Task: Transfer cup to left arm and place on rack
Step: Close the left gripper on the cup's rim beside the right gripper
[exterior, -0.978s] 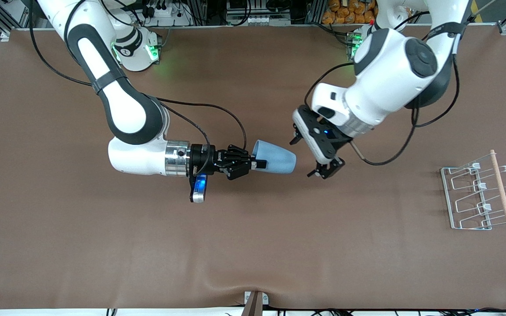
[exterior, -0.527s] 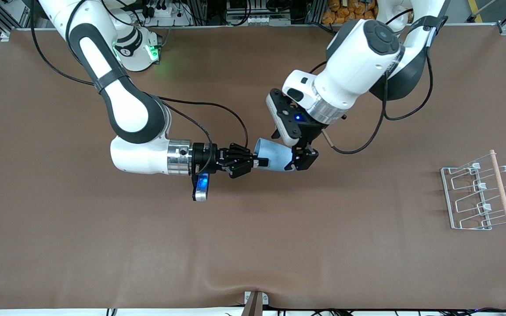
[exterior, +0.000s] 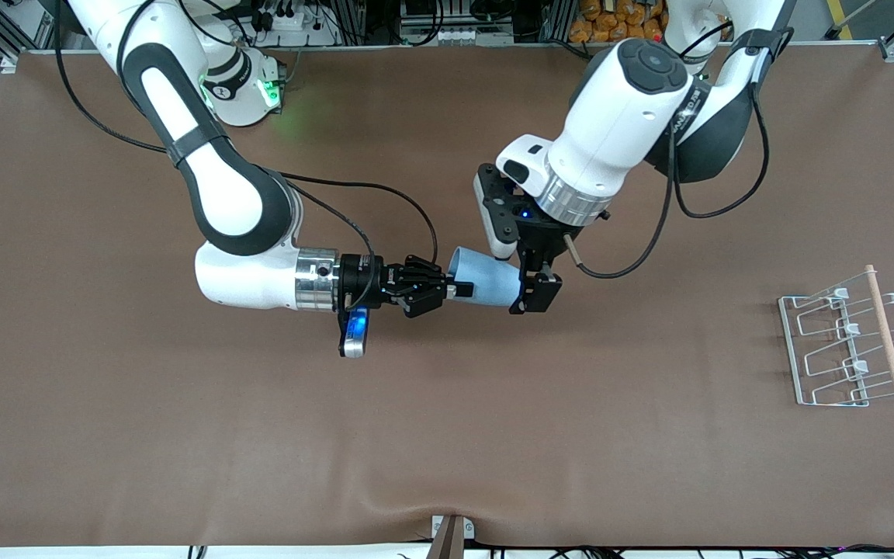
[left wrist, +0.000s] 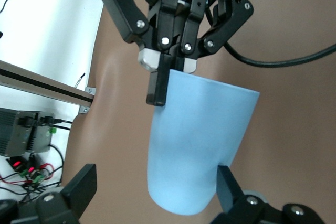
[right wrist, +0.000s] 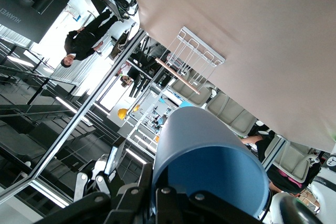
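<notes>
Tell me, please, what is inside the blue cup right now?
One finger of the right tool reaches inside the cup at its rim, pinching the wall. The right wrist view shows bare blue interior; the bottom is hidden.

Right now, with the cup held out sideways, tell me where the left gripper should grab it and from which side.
Grip the cup across its narrow closed end, coming down from above. It lies on its side in the air over the table; the right gripper is shut on its rim, leaving only the tapered base free. The left gripper already straddles that end, fingers open.
</notes>
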`<state>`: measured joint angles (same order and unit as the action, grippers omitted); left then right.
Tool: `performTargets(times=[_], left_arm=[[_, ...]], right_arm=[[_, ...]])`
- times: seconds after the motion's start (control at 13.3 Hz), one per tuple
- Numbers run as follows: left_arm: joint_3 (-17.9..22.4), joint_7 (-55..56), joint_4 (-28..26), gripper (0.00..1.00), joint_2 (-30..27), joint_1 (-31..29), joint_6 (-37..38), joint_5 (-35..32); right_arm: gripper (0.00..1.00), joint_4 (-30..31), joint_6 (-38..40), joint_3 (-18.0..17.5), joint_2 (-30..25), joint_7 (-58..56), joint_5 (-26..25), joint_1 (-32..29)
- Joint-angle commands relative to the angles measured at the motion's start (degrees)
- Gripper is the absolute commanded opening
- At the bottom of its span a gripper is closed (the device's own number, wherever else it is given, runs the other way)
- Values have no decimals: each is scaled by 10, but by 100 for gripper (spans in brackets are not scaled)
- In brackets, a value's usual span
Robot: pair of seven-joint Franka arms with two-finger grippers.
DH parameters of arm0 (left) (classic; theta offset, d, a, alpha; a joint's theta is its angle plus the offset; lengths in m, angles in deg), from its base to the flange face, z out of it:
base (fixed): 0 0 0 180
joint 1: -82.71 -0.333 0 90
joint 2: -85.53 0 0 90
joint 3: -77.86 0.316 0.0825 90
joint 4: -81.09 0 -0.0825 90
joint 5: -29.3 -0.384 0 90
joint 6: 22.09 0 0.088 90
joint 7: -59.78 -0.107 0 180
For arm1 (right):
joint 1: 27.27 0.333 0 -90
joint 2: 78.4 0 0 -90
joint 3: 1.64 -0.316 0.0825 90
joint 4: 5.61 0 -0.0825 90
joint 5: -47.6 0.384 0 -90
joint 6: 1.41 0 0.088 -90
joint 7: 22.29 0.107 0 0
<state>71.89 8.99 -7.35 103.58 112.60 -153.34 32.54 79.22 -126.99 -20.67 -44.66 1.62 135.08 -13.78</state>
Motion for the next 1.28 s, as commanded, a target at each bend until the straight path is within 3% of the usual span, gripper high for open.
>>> performTargets(times=[0.0, 0.68, 0.75, 0.9, 1.05, 1.13, 1.2], left_arm=[[1, -3, 11, 100, 15, 11, -16, -22], [1, -2, 3, 100, 59, 10, -54, -28], [1, -6, 3, 94, 59, 9, -54, -29], [1, -9, 3, 48, 59, 7, -54, -29], [1, -9, 2, 14, 58, 8, -54, -39], [1, -9, 3, 3, 58, 8, -53, -43], [0, -9, 3, 2, 55, 7, -53, -43]], right_arm=[[0, -2, 6, 0, -3, 3, 13, 4], [0, -5, 9, 0, -10, 7, 36, -3], [0, -5, 9, 0, -10, 7, 36, -2], [0, -5, 9, 0, -10, 7, 36, -2], [0, -5, 9, 0, -10, 7, 36, -2], [0, -5, 9, 0, -10, 7, 35, -2], [0, -5, 10, 0, -10, 7, 35, -2]])
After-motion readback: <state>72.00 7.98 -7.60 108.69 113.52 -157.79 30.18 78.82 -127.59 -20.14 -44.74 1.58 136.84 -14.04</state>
